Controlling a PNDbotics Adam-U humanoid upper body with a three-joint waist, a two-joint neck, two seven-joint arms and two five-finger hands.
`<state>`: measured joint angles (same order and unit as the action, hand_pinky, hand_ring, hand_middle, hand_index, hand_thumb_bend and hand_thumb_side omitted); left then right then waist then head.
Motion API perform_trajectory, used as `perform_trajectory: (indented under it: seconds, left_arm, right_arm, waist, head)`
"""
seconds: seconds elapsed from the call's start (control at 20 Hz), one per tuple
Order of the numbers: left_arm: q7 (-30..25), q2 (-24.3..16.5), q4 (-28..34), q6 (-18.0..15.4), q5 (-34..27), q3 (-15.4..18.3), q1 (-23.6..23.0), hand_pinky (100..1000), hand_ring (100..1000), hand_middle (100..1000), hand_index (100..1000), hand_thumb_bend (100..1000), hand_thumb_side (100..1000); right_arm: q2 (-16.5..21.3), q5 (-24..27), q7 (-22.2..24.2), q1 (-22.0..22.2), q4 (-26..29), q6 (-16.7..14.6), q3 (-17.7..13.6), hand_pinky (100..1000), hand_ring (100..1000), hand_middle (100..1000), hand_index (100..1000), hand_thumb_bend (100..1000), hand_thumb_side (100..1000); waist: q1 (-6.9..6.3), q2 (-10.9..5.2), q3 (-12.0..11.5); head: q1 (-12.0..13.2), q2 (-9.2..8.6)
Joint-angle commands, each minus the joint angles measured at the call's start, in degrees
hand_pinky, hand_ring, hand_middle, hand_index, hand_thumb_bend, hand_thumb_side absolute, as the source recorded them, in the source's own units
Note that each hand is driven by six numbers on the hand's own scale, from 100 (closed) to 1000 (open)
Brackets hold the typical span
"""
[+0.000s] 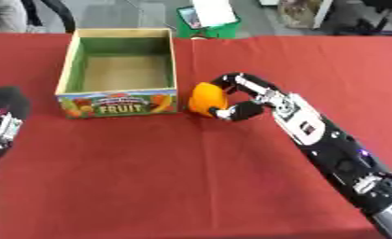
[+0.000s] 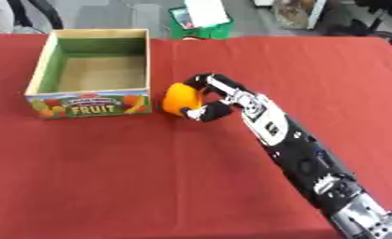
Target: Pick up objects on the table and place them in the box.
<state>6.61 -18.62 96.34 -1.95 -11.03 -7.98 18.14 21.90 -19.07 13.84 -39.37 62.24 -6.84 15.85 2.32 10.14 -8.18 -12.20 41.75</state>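
Note:
An orange fruit-shaped object sits on the red table just right of the box's front right corner. My right hand reaches in from the lower right, its fingers curled round the far side of the orange object and its thumb at the near side, shut on it. The cardboard box, green inside with "FRUIT" printed on its front, stands open at the upper left and looks empty. My left hand shows only at the left edge of the left eye view, above the table, fingers hard to make out.
The red tablecloth covers the whole work area. Past the table's far edge stands a green container with white paper in it. Chair legs and floor show beyond.

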Motion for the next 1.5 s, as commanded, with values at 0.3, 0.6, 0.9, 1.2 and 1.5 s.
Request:
perform_trajectory:
  seconds: [0.3, 0.6, 0.9, 1.2, 1.5]
  left_arm:
    - [-0.14, -0.57, 1.08, -0.01, -0.23, 0.09, 0.67, 725, 813, 715, 650, 552, 395]
    - [-0.1, -0.59, 0.99, -0.07, -0.21, 0.13, 0.5, 725, 813, 715, 649, 552, 395]
    - [-0.06, -0.64, 0.95, -0.08, -0.19, 0.16, 0.36, 725, 813, 715, 649, 553, 395]
    - [-0.44, -0.42, 1.06, 0.02, -0.23, -0.22, 0.75, 725, 812, 715, 649, 554, 394]
    - [-1.2, 0.5, 1.13, 0.14, -0.43, -1.03, 2.05, 725, 811, 714, 649, 556, 394]
  right_arm:
    - [0.04, -3.69, -9.78, -1.3, -0.06, 1.24, -1.34, 703, 660, 371, 486, 100, 100]
    - [1.03, -0.69, -13.93, -1.93, 2.3, 1.99, -1.89, 692, 633, 326, 443, 100, 100]
    - [2.67, 2.28, -15.07, -4.54, 5.45, 3.25, -3.68, 694, 632, 330, 446, 100, 100]
    - [2.07, 3.97, -15.8, -10.06, 2.83, 4.64, -5.65, 690, 628, 333, 450, 100, 100]
    - [-0.49, 3.29, -16.96, -15.38, -3.71, 4.2, -7.36, 689, 630, 347, 466, 100, 100]
  waist:
    - [-0.13, -0.72, 0.08]
    - [0.03, -0.96, 0.36]
    - [0.08, -1.3, 0.11]
    - [0.12, -1.43, -1.73]
    - [0.44, -1.22, -5.4]
  head:
    - [-0.17, -0.02]
    - [-0.03, 0.02]
    - [0.17, 0.13]
    - [-0.29, -0.1]
    - [-1.56, -0.85]
